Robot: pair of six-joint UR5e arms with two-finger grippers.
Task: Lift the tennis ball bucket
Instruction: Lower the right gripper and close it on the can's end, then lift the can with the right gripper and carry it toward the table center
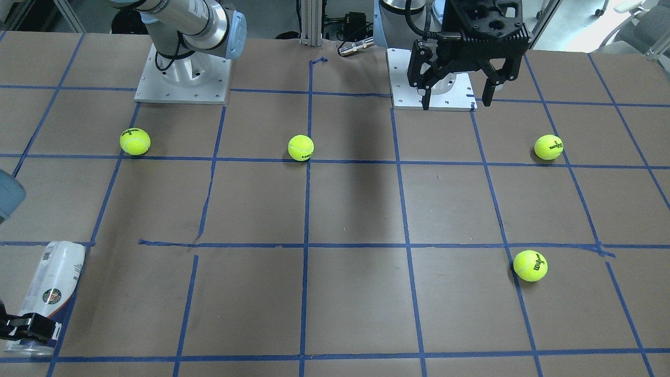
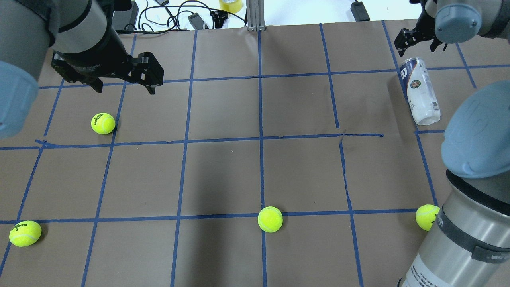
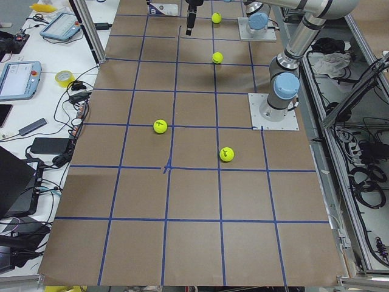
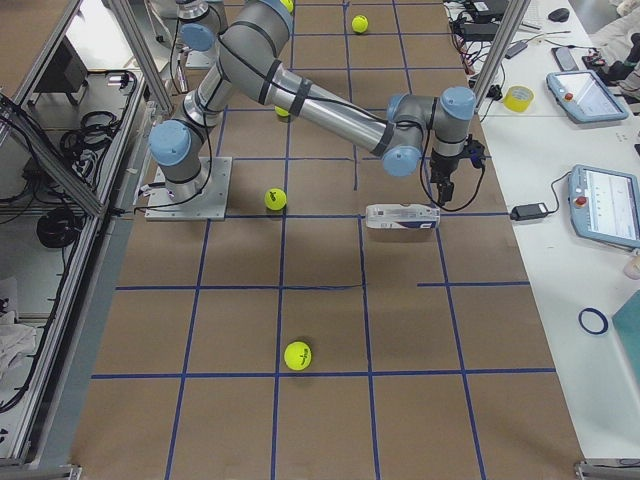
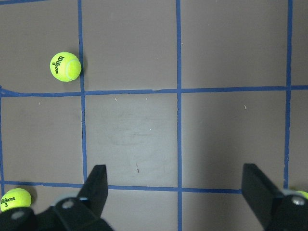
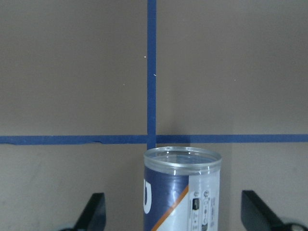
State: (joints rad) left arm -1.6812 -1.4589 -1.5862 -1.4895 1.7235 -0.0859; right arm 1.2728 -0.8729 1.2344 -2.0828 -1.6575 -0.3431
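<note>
The tennis ball bucket (image 2: 420, 89) is a clear tube with a white and navy label. It lies on its side at the table's far right; it also shows in the front view (image 1: 51, 290) and the right side view (image 4: 402, 216). My right gripper (image 2: 416, 44) is open and hangs over the tube's open end. In the right wrist view the tube (image 6: 182, 192) lies between the spread fingers (image 6: 94, 211), untouched. My left gripper (image 2: 124, 87) is open and empty above the table's far left, also seen in the left wrist view (image 5: 178, 192).
Several yellow-green tennis balls lie loose on the brown, blue-taped table (image 2: 223, 175): one below my left gripper (image 2: 103, 123), one near left (image 2: 25, 233), one near centre (image 2: 270, 219), one by the right arm's base (image 2: 427, 217). Cables lie past the far edge.
</note>
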